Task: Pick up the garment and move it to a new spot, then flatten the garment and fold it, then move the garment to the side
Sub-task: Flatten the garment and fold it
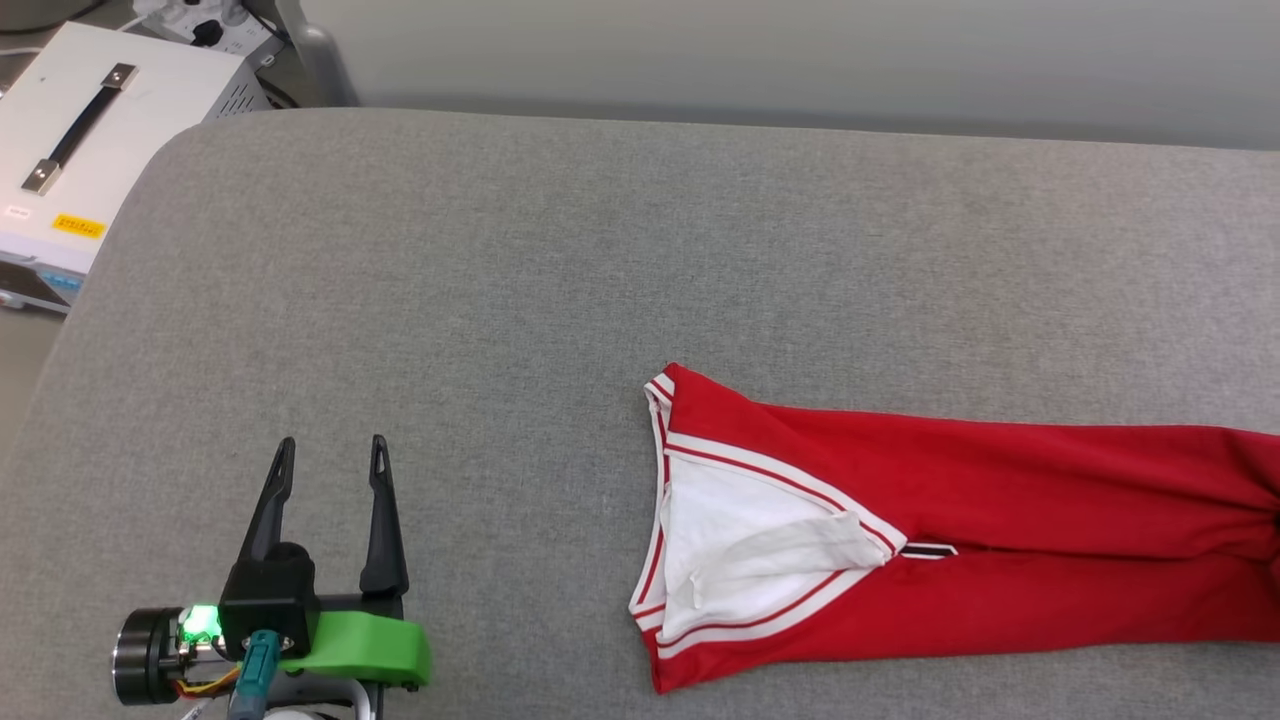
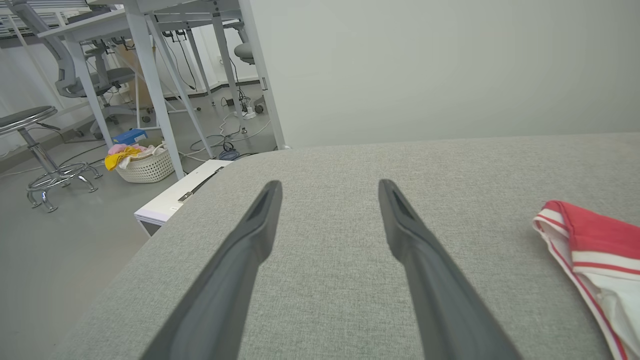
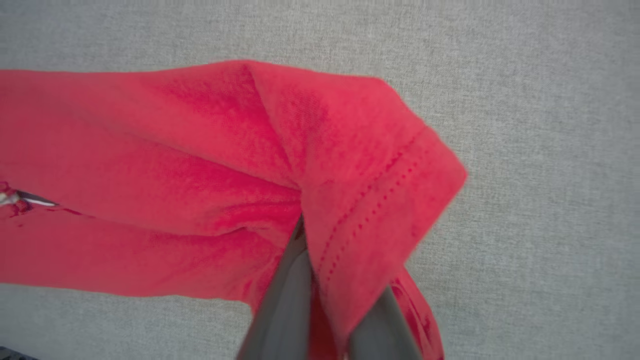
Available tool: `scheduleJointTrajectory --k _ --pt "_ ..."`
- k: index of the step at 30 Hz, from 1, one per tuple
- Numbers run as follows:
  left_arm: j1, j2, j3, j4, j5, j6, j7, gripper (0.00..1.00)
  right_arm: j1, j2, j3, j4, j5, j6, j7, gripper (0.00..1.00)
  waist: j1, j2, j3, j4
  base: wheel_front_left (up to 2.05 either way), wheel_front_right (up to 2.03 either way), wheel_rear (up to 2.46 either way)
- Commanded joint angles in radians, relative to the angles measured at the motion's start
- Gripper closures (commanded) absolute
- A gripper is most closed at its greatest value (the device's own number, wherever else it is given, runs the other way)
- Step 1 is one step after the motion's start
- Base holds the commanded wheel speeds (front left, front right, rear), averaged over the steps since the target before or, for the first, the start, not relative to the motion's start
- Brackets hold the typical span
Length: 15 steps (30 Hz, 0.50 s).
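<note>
The garment (image 1: 1000,520), red and folded into a long band, is laid across the near right of the grey fabric-covered table (image 1: 500,250). Its white-and-red striped neckline is turned left, with white cloth shown inside. Its stitched hem is pinched by the clenched right gripper (image 3: 340,270). The left gripper (image 1: 333,445) is held released at the near left, well apart from it. A white case (image 1: 90,130) with a black handle is placed off the far left corner.

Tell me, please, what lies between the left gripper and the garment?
Only bare grey padded surface lies between the open left gripper and the garment; the head view shows that stretch, and the left wrist view agrees.
</note>
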Motion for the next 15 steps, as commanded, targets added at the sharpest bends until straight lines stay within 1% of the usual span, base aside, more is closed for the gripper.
scheduleJointTrajectory --k 1,4,10,15 --pt "0.021 -0.008 0.006 0.002 0.010 -0.007 -0.006 0.00 0.016 -0.002 -0.010 -0.015 0.004 -0.001 0.006 1.00 0.0000 -0.0001 -0.009 -0.010 0.00 0.00 0.00" --pt "0.026 -0.012 0.011 0.005 0.017 -0.016 -0.006 0.00 0.035 0.003 -0.028 -0.063 0.019 -0.001 0.012 1.00 0.0000 -0.0001 -0.016 -0.017 0.00 0.00 0.00" --pt "0.023 -0.023 0.015 0.008 0.027 -0.037 -0.006 0.00 0.065 0.052 -0.038 -0.257 0.089 -0.001 0.068 1.00 0.0000 -0.0001 -0.018 -0.025 0.00 0.00 0.00" --pt "-0.001 -0.035 0.003 0.014 0.039 -0.055 -0.006 0.00 0.040 0.106 0.002 -0.387 0.096 -0.001 0.139 1.00 0.0000 -0.0001 -0.001 -0.012 0.00 0.00 0.00"
